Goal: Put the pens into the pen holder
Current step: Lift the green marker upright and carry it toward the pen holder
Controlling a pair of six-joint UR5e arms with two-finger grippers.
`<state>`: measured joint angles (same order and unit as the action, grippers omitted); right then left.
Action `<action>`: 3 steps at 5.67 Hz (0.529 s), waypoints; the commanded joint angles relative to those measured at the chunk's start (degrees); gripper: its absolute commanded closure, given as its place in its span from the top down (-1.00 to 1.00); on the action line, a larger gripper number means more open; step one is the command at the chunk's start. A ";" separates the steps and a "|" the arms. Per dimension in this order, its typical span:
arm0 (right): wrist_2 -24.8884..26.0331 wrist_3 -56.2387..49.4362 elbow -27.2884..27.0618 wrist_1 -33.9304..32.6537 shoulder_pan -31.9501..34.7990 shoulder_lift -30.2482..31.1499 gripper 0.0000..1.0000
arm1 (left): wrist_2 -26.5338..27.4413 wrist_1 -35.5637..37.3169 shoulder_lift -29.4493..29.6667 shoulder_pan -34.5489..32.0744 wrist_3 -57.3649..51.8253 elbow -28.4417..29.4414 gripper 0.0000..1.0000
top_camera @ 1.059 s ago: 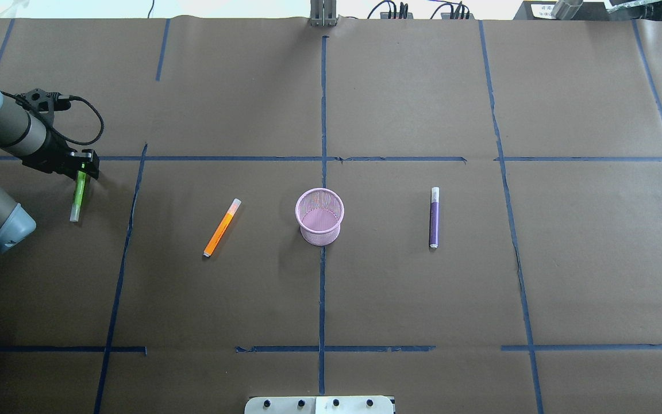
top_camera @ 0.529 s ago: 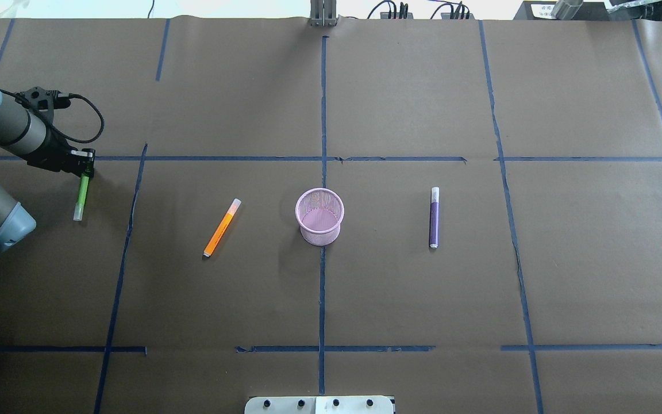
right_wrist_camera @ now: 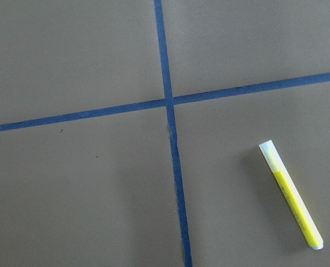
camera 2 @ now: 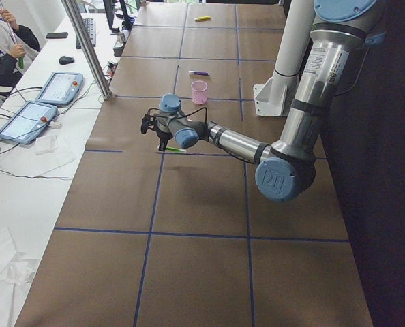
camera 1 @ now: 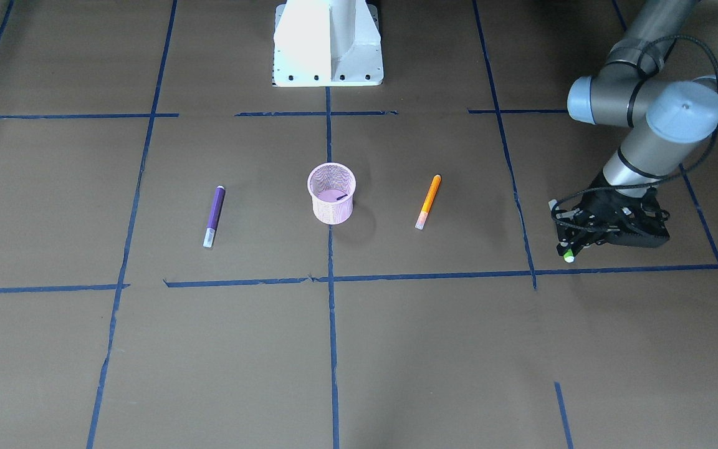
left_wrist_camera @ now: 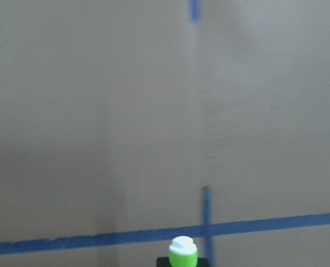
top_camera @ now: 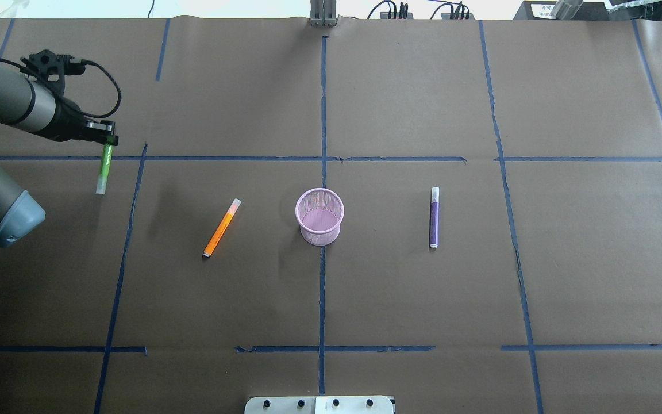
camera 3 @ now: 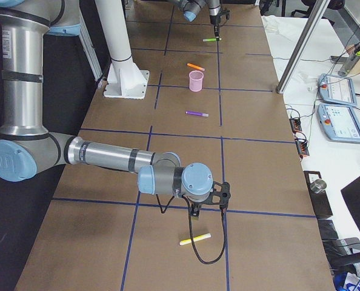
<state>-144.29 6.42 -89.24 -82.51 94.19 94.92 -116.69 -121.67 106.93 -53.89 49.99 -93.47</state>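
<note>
While our left gripper (top_camera: 107,140) pinches the slim green marker (top_camera: 102,172), the round pink mesh cup (top_camera: 319,234) holds none; the right gripper (camera 3: 195,211) we cannot judge.

We see 1 table (top_camera: 400,299) covered in brown paper (top_camera: 584,270), marked off into rectangles by strips of blue tape (top_camera: 400,158). A pink mesh pen holder (top_camera: 319,217) stands upright on the centre tape line. 2 pens lie flat on either side of it, each apart from it: an orange pen (top_camera: 222,227) on the robot's left, tilted, and a purple pen (top_camera: 434,217) on its right, running nearly parallel to the tape. A yellow pen (right_wrist_camera: 291,194) lies well apart from these, near a tape crossing but not touching it. A white base plate (camera 1: 328,78) is also fixed to the surface.
</note>
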 commanded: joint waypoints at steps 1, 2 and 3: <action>-0.12 0.00 -0.23 0.07 0.03 -0.09 1.00 | 2.07 -0.58 6.58 3.32 -0.16 -5.31 -1.00; -0.12 0.00 -0.40 -0.02 0.03 -0.09 1.00 | 9.57 -0.50 10.28 8.57 0.37 -7.85 -1.00; -0.99 0.00 -1.10 -0.02 0.03 0.00 1.00 | 14.25 -2.15 10.93 11.24 4.98 -10.05 -1.00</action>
<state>-144.71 6.42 -89.85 -82.51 94.22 94.86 -107.10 -122.74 116.37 -45.64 51.87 -101.42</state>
